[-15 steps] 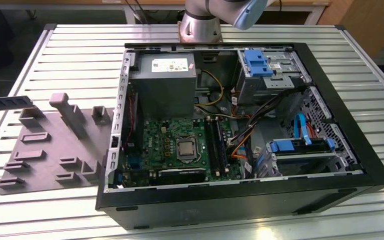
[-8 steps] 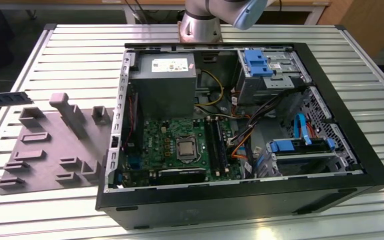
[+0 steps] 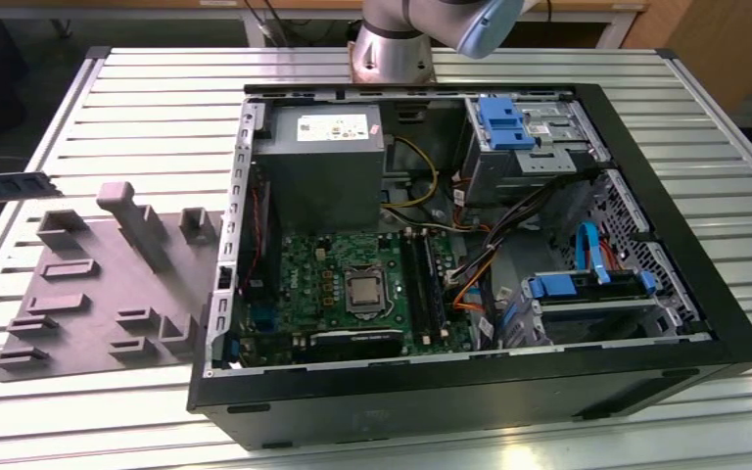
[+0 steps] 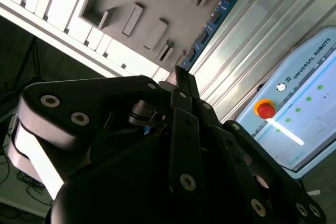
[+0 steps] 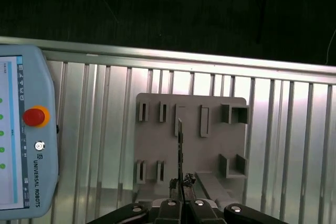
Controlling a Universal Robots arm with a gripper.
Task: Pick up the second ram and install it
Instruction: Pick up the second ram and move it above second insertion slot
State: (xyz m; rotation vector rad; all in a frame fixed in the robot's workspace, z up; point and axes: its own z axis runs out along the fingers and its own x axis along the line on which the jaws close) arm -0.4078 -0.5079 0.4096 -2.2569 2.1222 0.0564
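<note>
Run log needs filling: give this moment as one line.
end effector: shut on second ram | second ram: in air, off grey holder tray | computer case: second ram not yet installed

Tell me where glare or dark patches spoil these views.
First wrist view: table slats shine bright around the grey tray. Second wrist view: a glare streak crosses the pendant screen; the gripper holding the second ram is dark in the foreground. Exterior view: computer case interior dimmer than the slats.

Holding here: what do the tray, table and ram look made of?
Tray: matt grey plastic, probably; dull uniform surface, moulded slots. Table: bare metal, likely aluminium; ribbed slats with bright glare. Ram: blue circuit board carrying dark chips.
</note>
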